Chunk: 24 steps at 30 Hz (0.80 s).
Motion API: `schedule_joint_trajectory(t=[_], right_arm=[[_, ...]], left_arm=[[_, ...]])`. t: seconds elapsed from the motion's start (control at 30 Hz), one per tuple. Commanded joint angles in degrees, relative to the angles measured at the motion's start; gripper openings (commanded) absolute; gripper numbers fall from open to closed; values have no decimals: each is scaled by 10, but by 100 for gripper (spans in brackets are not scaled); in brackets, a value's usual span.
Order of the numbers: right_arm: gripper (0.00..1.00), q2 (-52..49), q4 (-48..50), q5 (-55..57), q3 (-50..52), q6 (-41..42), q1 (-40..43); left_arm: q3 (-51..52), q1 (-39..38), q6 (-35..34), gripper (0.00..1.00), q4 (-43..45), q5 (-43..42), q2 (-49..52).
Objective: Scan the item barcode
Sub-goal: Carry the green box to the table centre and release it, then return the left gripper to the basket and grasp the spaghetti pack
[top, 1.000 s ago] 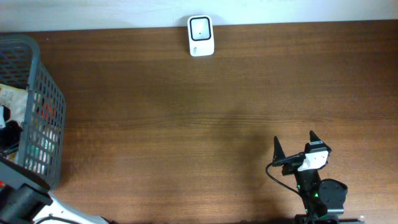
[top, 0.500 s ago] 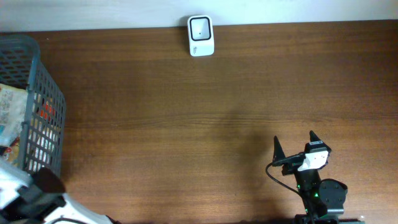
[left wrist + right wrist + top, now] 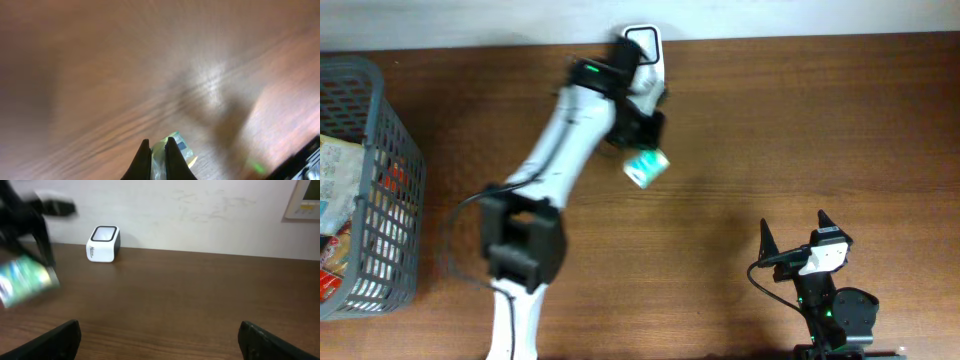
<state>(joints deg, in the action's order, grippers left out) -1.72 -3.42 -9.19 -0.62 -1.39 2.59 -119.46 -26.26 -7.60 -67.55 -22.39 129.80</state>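
Pinching the small green packet (image 3: 647, 168) by its edge near the scanner (image 3: 103, 243), the left gripper (image 3: 157, 143) is clamped almost fully closed, so the dangling packet may swivel or slip and hide its barcode, while the right gripper (image 3: 794, 225) sits wide open, empty

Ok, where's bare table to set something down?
Bare wood fills the right side, from the scanner down to the right claw; also a strip between basket and left arm. Crowded by the scanner, where the left claw holds a packet.
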Motion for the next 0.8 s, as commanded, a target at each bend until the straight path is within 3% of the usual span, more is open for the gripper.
schedule_joint_trajectory(t=[0.0, 0.03, 0.07, 0.1, 0.2, 0.27, 0.3, 0.37, 0.47, 0.63, 0.77], right_arm=[[99, 2, -2, -7, 3, 5, 3], [99, 2, -2, -7, 3, 5, 3], [99, 2, -2, -7, 3, 5, 3], [99, 2, -2, -7, 3, 5, 3], [99, 2, -2, -7, 3, 5, 3], [99, 2, -2, -7, 3, 5, 3], [99, 2, -2, -7, 3, 5, 3], [99, 2, -2, -7, 3, 5, 3], [99, 2, -2, -7, 3, 5, 3], [99, 2, -2, -7, 3, 5, 3], [99, 2, -2, -7, 3, 5, 3]], left_arm=[[6, -45, -37, 0, 8, -10, 46], [6, -56, -37, 20, 17, -10, 51], [5, -63, -34, 55, 27, -7, 51], [-15, -64, -28, 69, 21, 1, 50], [-154, -32, -26, 82, -64, 83, 46], [-318, 20, -16, 89, -144, 118, 44], [-417, 54, -16, 100, -183, 135, 44], [-586, 131, -16, 99, -251, 147, 44], [-599, 224, -17, 86, -287, 113, -7], [-599, 257, -1, 87, -292, 134, -22], [-599, 326, -7, 84, -292, 163, -37]])
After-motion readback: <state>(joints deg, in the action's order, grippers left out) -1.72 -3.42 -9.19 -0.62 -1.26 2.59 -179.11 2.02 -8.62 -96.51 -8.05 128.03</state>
